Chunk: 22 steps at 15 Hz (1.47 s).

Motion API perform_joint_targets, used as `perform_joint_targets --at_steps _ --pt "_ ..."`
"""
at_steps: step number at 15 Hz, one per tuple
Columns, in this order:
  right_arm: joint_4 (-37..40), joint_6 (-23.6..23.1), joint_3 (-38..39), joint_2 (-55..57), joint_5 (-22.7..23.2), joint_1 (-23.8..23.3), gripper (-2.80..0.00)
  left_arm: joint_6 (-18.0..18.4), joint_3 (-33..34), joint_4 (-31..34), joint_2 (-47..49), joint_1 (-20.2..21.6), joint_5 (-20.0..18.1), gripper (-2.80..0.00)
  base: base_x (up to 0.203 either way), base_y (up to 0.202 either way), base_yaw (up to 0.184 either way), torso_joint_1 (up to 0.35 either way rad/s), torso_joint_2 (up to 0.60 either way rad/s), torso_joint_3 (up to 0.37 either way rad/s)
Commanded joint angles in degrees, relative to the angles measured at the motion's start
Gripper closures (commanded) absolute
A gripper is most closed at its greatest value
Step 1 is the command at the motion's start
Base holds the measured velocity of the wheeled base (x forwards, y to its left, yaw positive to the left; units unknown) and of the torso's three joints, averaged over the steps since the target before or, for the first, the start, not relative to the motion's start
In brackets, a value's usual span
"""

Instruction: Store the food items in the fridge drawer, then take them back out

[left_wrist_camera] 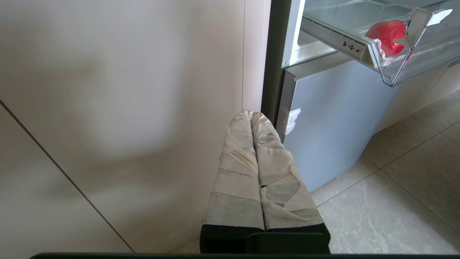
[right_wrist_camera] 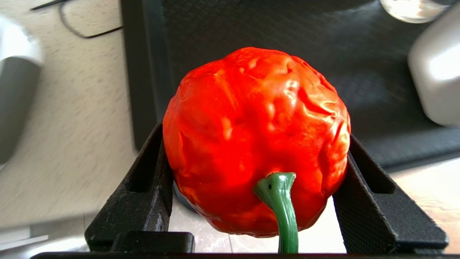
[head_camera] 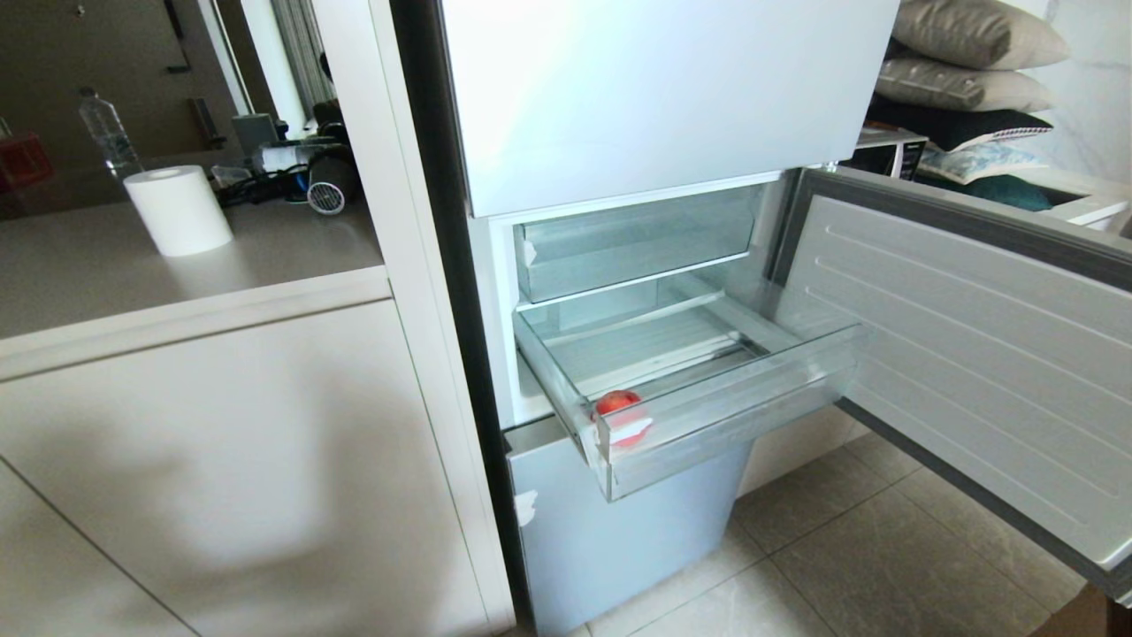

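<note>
The fridge drawer (head_camera: 725,416) stands pulled out, a clear deep bin with white tape at its front left corner. A small round red fruit (head_camera: 617,403) lies inside that corner, and the left wrist view shows this fruit (left_wrist_camera: 386,34) through the drawer (left_wrist_camera: 413,61) wall. My right gripper (right_wrist_camera: 255,138) is outside the head view and is shut on a red bell pepper (right_wrist_camera: 251,108), its green stem (right_wrist_camera: 282,208) pointing back at the wrist. My left gripper (left_wrist_camera: 251,115) hangs parked low beside the cabinet, its taped fingers pressed together.
The fridge door (head_camera: 973,354) is swung open on the right. A shallower clear tray (head_camera: 637,243) sits above the drawer and a blue-grey panel (head_camera: 619,531) below it. A paper roll (head_camera: 177,210) and a bottle (head_camera: 106,133) stand on the left counter. A dark mat (right_wrist_camera: 251,25) lies beyond the pepper.
</note>
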Motion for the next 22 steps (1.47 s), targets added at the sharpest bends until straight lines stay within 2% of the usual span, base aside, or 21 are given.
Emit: perform_joint_targets --at_steps 1,3,11,12,14,16,18,22 --pt "-1.4 -0.1 -2.9 6.3 2.4 -0.7 0.0 0.0 0.0 0.0 0.1 0.1 0.1 0.0 0.0 0.0 0.0 0.0 0.0 0.0" --pt "-1.7 -0.5 -4.5 8.3 5.2 -0.8 0.0 0.0 0.0 0.0 0.1 0.0 0.0 0.0 0.0 0.0 0.0 0.0 0.0 0.0" --pt "-1.6 -0.5 -8.9 14.7 5.0 -1.2 0.0 0.0 0.0 0.0 0.1 0.0 0.1 0.0 0.0 0.0 0.0 0.0 0.0 0.0" --pt "-1.6 -0.4 -9.3 14.9 5.0 -1.5 -2.8 0.0 0.0 0.0 0.1 0.1 0.0 0.0 0.0 0.0 0.0 0.0 0.0 0.0" --pt "-1.7 -0.4 -9.8 15.5 5.0 -1.7 -2.8 0.0 0.0 0.0 0.1 0.1 0.0 0.0 0.0 0.0 0.0 0.0 0.0 0.0" --pt "-1.7 -0.4 -10.6 16.1 5.0 -2.1 -2.8 0.0 0.0 0.0 0.1 1.9 0.0 0.0 0.0 0.0 0.0 0.0 0.0 0.0" --pt "-1.7 -0.4 -10.8 16.1 5.1 -2.8 -2.8 0.0 0.0 0.0 0.1 0.0 0.1 0.0 0.0 0.0 0.0 0.0 0.0 0.0" --pt "-1.9 -0.2 -10.4 13.0 5.2 -4.8 -2.8 0.0 0.0 0.0 0.1 0.0 0.0 0.0 0.0 0.0 0.0 0.0 0.0 0.0"
